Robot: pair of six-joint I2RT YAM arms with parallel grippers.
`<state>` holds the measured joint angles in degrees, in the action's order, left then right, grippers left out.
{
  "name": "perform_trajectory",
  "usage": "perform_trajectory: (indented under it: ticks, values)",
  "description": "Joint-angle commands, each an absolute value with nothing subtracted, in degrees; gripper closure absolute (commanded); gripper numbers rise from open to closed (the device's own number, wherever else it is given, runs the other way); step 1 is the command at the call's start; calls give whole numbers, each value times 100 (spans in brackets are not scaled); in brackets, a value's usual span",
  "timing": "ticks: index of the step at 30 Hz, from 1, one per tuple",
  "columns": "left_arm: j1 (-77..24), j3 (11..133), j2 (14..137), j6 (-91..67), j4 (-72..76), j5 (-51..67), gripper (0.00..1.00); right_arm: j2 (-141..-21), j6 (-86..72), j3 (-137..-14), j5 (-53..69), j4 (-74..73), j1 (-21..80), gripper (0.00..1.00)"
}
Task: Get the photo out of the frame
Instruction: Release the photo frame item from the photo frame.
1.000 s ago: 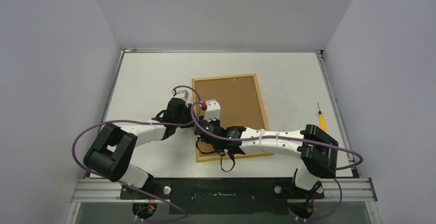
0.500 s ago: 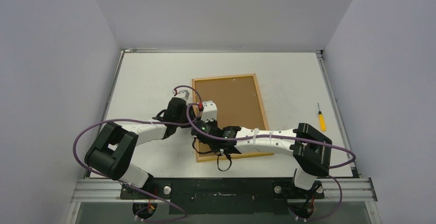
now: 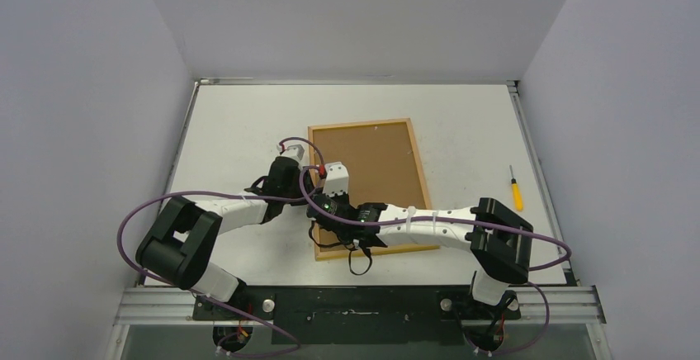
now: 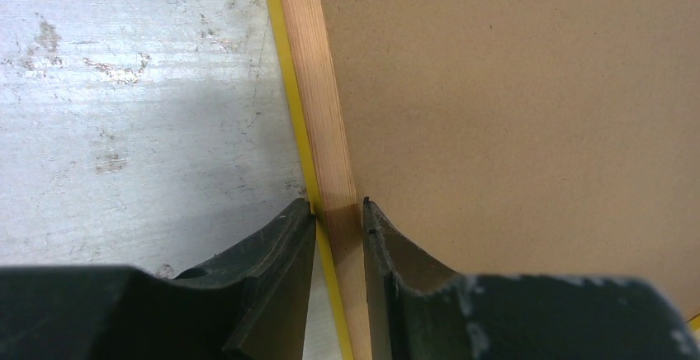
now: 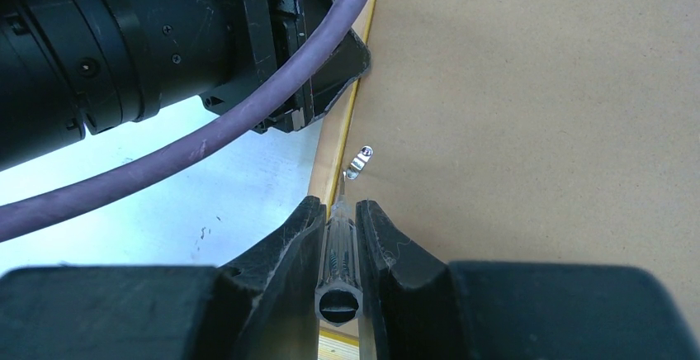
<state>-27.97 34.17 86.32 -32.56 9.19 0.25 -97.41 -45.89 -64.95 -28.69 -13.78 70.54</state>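
The frame (image 3: 380, 162) lies face down on the table, brown backing up. The photo is hidden under the backing. My left gripper (image 4: 338, 205) is shut on the frame's left light-wood rim (image 4: 318, 87), one finger outside against the yellow edge, the other on the backing side. My right gripper (image 5: 338, 205) is shut on a clear-handled screwdriver (image 5: 338, 253). Its tip reaches a small metal tab (image 5: 357, 163) at the backing's left edge. From above, the left gripper (image 3: 309, 180) and right gripper (image 3: 328, 199) crowd together at the frame's left side.
A small yellow-handled screwdriver (image 3: 516, 191) lies on the table right of the frame. The left arm's purple cable (image 5: 206, 141) crosses just ahead of the right gripper. Raised rails border the white table (image 3: 231, 129), with grey walls around.
The right arm has shifted slightly left, bringing the screwdriver closer along the frame's left edge. The left gripper's jaws have closed a little tighter on the rim.
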Motion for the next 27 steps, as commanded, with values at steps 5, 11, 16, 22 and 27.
perform_trajectory:
  ticks: [5, 11, 16, 22, 27]
  values:
    - [-2769, 3630, 8668, -3164, 822, 0, 74, -9962, -4655, -6851, -2996, -1512, 7049, 95]
    - [-2769, 3634, 8666, -3168, 809, -4, 75, -10037, -4681, -6934, -3005, -1664, 7050, 95]
    - [-2772, 3639, 8662, -3156, 800, -17, 75, -9966, -4736, -6889, -3060, -1757, 7049, 95]
    - [-2769, 3638, 8657, -3160, 800, -26, 75, -9758, -4811, -6716, -3129, -1748, 7049, 95]
    - [-2773, 3636, 8666, -3157, 800, -20, 75, -9467, -4877, -6295, -2555, -1214, 6871, 95]
